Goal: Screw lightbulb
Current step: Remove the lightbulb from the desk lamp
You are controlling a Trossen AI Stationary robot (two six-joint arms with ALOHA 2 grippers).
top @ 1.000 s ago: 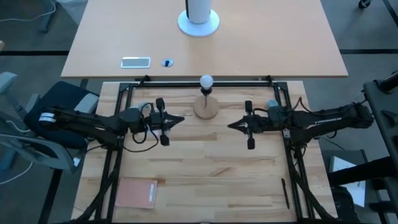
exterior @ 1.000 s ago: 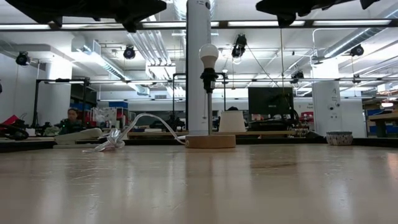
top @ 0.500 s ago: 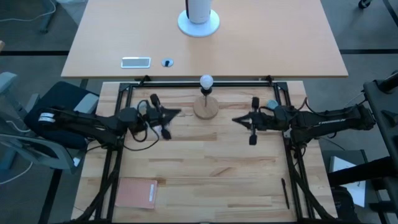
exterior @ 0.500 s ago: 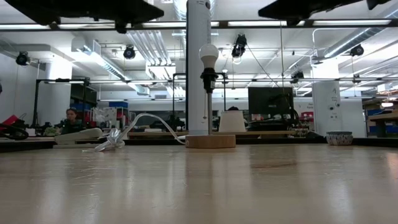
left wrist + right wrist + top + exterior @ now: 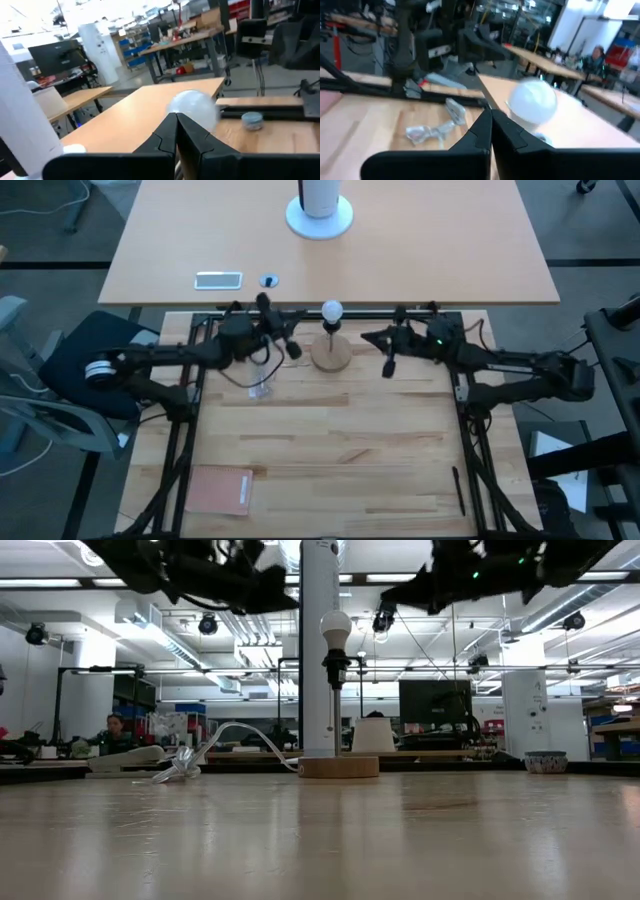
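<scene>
- Lightbulb (image 5: 331,310): sitting upright atop a black socket stem (image 5: 334,668) on a round wooden base (image 5: 331,354), at the far edge of the wooden table (image 5: 330,450); standing between the two grippers, touching neither.
- Left gripper (image 5: 293,348): hovering above the table with fingers pressed together, holding nothing; lightbulb lying just beyond the fingertips and a little toward the right arm, apart from them.
- Right gripper (image 5: 368,338): hovering on the opposite side with fingers pressed together, holding nothing; lightbulb lying just ahead of the fingertips, toward the left arm, with a clear gap.
- Left wrist view: showing the lightbulb (image 5: 192,108) directly past the closed fingers (image 5: 187,135).
- Right wrist view: showing the lightbulb (image 5: 535,102) beyond the closed fingers (image 5: 480,131).
- Clear plastic wrapper (image 5: 261,391): lying on the table below and beside the left gripper, well apart from the lightbulb.
</scene>
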